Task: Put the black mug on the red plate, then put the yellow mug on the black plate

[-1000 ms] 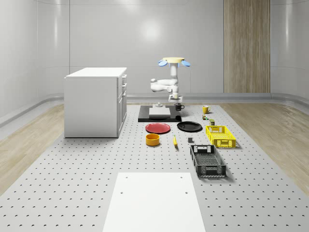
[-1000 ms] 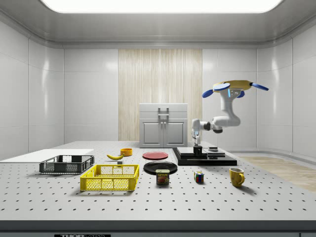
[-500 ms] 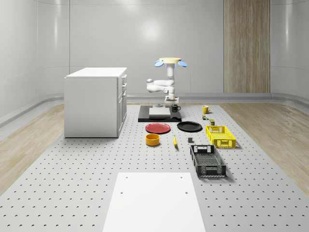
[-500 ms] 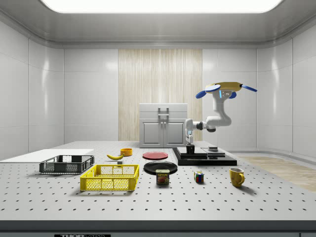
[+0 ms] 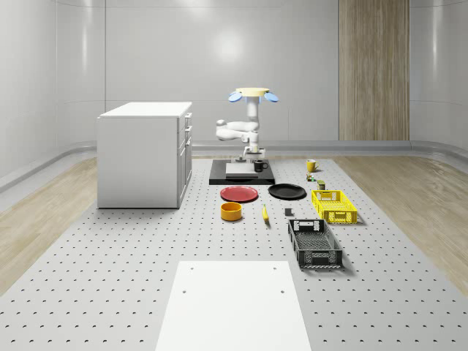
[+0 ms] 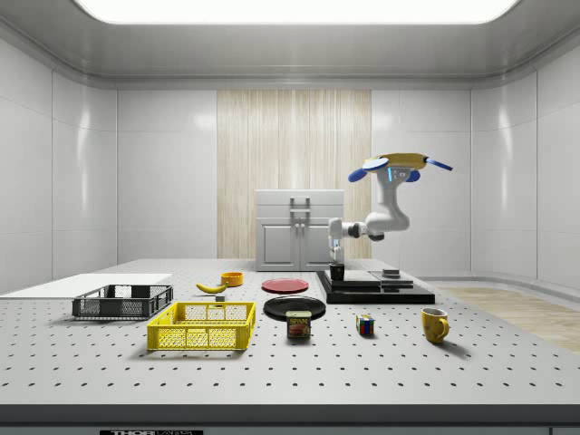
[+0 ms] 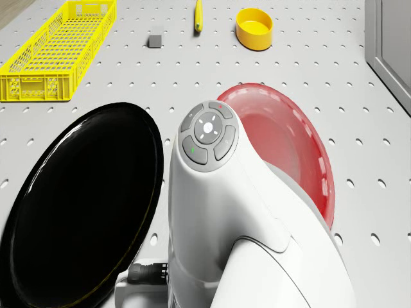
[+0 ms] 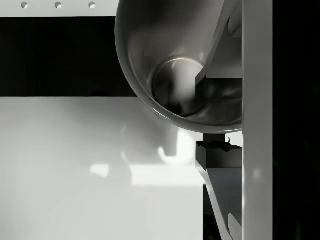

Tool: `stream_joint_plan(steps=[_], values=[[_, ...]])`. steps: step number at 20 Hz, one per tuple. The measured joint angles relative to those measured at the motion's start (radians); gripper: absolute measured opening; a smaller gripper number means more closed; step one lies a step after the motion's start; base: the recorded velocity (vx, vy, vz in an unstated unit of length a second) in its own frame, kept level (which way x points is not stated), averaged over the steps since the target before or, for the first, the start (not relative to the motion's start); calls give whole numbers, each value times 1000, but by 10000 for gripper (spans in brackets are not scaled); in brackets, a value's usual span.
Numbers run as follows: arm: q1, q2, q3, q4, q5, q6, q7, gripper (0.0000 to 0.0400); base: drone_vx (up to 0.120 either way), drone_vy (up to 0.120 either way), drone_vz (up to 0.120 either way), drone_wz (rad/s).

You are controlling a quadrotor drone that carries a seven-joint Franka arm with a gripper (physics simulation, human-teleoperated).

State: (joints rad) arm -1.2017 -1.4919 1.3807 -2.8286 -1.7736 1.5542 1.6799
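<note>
**A:** Whole-scene view, and I'm starting at the near edge of the tabletop: a white sheet [image 5: 234, 307], then a black crate [image 5: 314, 243] and a yellow crate [image 5: 334, 205] toward the right edge. None of it is in the way.

**B:** Next come the yellow bowl [image 5: 231, 211] and a banana [image 5: 265, 213], just in front of the plates. And the plates?

**A:** The red plate [image 5: 239, 194] and the black plate [image 5: 287, 191] sit side by side mid-table, both bare. So neither mug is delivered yet.

**B:** The black mug [image 6: 337, 271], though, is in the gripper [image 6: 336, 262]. The wrist view has one finger [image 8: 220, 45] inside the rim and the other outside, pinched onto the wall.

**A:** It hangs at the plate-side edge of the black slab [image 5: 241, 178], with the drone [image 5: 252, 94] hovering above that slab.

**B:** By my reckoning the first carry is about halfway, with a clear run to the red plate.

**A:** Farther back, the yellow mug [image 5: 311, 165] waits untouched near the far right. The cabinet [image 5: 146, 153] stands well off to the left.
</note>
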Motion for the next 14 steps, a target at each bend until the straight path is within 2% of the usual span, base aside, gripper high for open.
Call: stream_joint_plan(steps=[8, 12, 14], values=[[-3, -14, 2, 1, 6, 13, 2, 110, 120, -115, 0, 0], [-4, -21, 2, 1, 8, 19, 3, 110, 120, 0, 0, 0], [-5, -24, 3, 1, 10, 22, 4, 110, 120, -80, 0, 0]])
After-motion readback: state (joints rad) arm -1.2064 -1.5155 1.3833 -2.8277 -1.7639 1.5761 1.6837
